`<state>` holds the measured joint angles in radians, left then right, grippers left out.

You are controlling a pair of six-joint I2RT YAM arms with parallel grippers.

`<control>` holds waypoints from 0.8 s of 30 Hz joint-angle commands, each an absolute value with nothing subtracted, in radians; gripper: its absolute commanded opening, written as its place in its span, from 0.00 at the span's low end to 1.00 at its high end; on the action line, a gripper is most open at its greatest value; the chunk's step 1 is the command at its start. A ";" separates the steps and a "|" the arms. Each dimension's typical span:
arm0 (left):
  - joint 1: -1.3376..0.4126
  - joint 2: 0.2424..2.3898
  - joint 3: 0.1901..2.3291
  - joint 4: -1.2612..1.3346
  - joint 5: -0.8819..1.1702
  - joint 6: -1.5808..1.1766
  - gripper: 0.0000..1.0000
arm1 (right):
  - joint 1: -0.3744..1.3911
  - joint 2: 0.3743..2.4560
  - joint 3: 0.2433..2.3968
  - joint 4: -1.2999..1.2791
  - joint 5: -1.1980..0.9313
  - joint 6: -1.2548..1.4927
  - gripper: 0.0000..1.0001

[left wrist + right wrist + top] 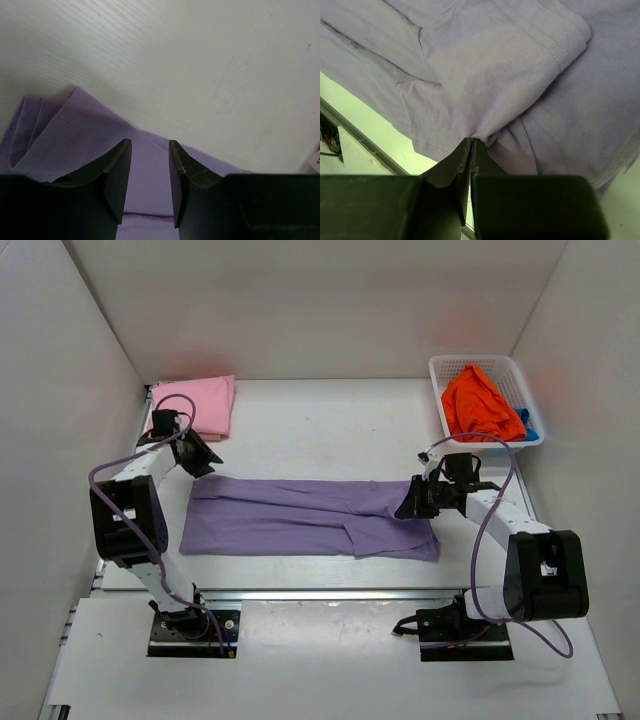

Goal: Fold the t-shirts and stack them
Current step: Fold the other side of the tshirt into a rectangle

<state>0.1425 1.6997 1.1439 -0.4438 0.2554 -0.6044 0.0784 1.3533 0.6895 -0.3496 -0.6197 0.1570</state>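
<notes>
Progress: roughly a quarter done, by my read. Pink shirt (200, 403) lies folded just beyond the L gripper (205, 455), toward the far corner. It's the only one finished, so no real stack yet. Purple shirt (300, 518) is mid-fold: a long strip w/ its sides tucked in, stretched btwn the two grippers, crosswise folds not yet made. R gripper (410, 502) is pressed together, pinching a bunch of purple cloth at the strip's end right at its tips. L gripper's jaws stand apart w/ nothing btwn them, over the strip's opposite far corner. Orange shirt (480, 405) and blue shirt (528, 425), only a sliver showing, sit crumpled in the basket (440, 365) beyond the R gripper, unfolded. Count: 4 shirts (1 per colour), 1 basket, 2 grippers.
</notes>
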 commanded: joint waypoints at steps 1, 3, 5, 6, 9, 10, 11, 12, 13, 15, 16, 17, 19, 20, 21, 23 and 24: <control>0.156 1.719 1.171 -0.445 0.284 -0.669 0.47 | 0.083 1.330 0.678 -0.293 -0.658 0.164 0.00; 0.152 1.738 1.160 -0.431 0.273 -0.670 0.49 | 0.083 1.338 0.686 -0.284 -0.666 0.166 0.00; 0.155 1.746 1.134 -0.414 0.255 -0.673 0.48 | 0.081 1.341 0.677 -0.279 -0.664 0.167 0.00; 0.163 1.750 1.126 -0.404 0.253 -0.675 0.48 | 0.081 1.353 0.681 -0.272 -0.673 0.167 0.00; 0.169 1.767 1.103 -0.388 0.241 -0.680 0.49 | 0.084 1.359 0.675 -0.261 -0.684 0.170 0.00; 0.166 1.775 1.101 -0.377 0.242 -0.683 0.48 | 0.084 1.355 0.676 -0.259 -0.683 0.169 0.00; 0.170 1.785 1.094 -0.367 0.247 -0.687 0.49 | 0.084 1.358 0.675 -0.256 -0.687 0.170 0.00; 0.170 1.790 1.094 -0.356 0.247 -0.690 0.48 | 0.084 1.359 0.680 -0.256 -0.684 0.172 0.00; 0.173 1.795 1.085 -0.347 0.255 -0.693 0.47 | 0.083 1.358 0.673 -0.256 -0.684 0.170 0.00; 0.176 1.824 1.097 -0.347 0.247 -0.698 0.47 | 0.080 1.362 0.670 -0.255 -0.686 0.173 0.00; 0.179 1.828 1.100 -0.345 0.245 -0.696 0.47 | 0.083 1.359 0.672 -0.255 -0.692 0.170 0.00; 0.175 1.835 1.098 -0.344 0.238 -0.701 0.47 | 0.083 1.356 0.670 -0.253 -0.692 0.175 0.00; 0.170 1.853 1.104 -0.344 0.227 -0.703 0.47 | 0.075 1.358 0.669 -0.253 -0.692 0.170 0.00; 0.176 1.856 1.101 -0.348 0.218 -0.709 0.48 | 0.075 1.359 0.672 -0.250 -0.695 0.172 0.00; 0.176 1.861 1.095 -0.339 0.216 -0.715 0.48 | 0.077 1.356 0.672 -0.245 -0.695 0.173 0.00; 0.184 1.873 1.097 -0.334 0.218 -0.718 0.50 | 0.075 1.356 0.663 -0.252 -0.698 0.170 0.00; 0.176 1.885 1.098 -0.342 0.219 -0.716 0.50 | 0.071 1.361 0.670 -0.252 -0.695 0.170 0.00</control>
<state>0.1749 1.8538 1.1000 -0.3454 0.2516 -0.7120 0.0772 1.3582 0.6739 -0.2863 -0.6750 0.1696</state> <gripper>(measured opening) 0.492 0.004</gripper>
